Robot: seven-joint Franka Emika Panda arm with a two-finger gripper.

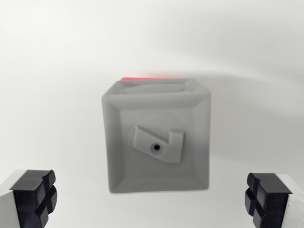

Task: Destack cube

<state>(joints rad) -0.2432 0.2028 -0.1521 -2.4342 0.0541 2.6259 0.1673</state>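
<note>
End effector (152, 199) hung wide open and empty above grey cube (156, 135); red sliver (149, 77) behind, possibly the lower cube. Approach step; next, descend and close.

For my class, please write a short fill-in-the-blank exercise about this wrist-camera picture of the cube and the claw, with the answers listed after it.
1. The cube on top of the stack is ____ in colour.
2. A strip of ____ shows just behind its upper edge, from the block underneath.
3. The claw is ____, a finger at each lower corner.
4. The surface around the stack is ____.

Answers: grey; red; open; white
</note>
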